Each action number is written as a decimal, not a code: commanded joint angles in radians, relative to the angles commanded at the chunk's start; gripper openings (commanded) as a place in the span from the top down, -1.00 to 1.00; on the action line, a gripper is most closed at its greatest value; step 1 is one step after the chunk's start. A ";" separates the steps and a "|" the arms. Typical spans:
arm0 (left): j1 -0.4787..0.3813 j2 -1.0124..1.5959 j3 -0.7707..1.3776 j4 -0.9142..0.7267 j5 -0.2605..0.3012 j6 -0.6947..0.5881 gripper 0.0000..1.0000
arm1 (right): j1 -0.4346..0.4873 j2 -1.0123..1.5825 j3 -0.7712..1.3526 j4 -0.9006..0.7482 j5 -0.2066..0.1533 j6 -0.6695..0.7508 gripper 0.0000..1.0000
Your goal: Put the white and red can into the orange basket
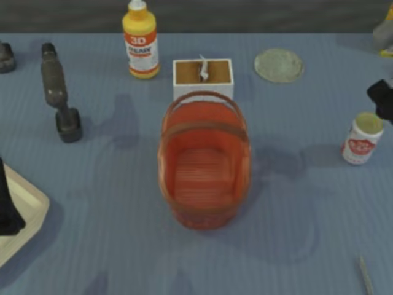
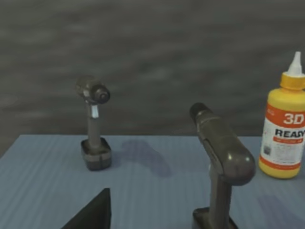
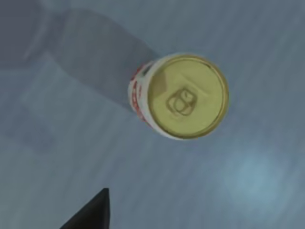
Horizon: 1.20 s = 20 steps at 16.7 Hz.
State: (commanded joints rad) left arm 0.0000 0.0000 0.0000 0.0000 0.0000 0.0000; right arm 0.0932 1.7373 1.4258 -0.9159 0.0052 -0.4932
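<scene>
The orange basket (image 1: pixel 204 166) stands in the middle of the table with its handles up and nothing inside. The white and red can (image 1: pixel 362 138) stands upright near the right edge, well apart from the basket. My right gripper (image 1: pixel 382 98) hangs just behind and above the can, open and not touching it. In the right wrist view the can's yellowish top (image 3: pixel 187 97) faces the camera, and one dark fingertip (image 3: pixel 93 214) shows at the frame edge. My left gripper (image 1: pixel 7 206) is parked at the left edge, open and holding nothing.
A yellow bottle (image 1: pixel 140 40) and a white box with a brown top (image 1: pixel 203 77) stand behind the basket. Two dark drills (image 1: pixel 60 92) (image 1: pixel 5 56) stand at the back left. A grey disc (image 1: pixel 279 66) lies back right, a cream tray (image 1: pixel 27 203) sits under the left arm, and a thin rod (image 1: pixel 366 275) lies front right.
</scene>
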 joint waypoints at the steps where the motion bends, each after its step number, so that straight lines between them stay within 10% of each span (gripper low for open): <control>1: 0.000 0.000 0.000 0.000 0.000 0.000 -1.00 | 0.004 0.090 0.070 -0.044 0.001 -0.024 -1.00; 8: 0.000 0.000 0.000 0.000 0.000 0.000 -1.00 | 0.028 0.463 0.363 -0.235 -0.002 -0.129 -1.00; 20: 0.000 0.000 0.000 0.000 0.000 0.000 -1.00 | 0.029 0.511 0.287 -0.118 -0.002 -0.132 -1.00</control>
State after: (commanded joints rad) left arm 0.0000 0.0000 0.0000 0.0000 0.0000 0.0000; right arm 0.1221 2.2482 1.7133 -1.0336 0.0036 -0.6249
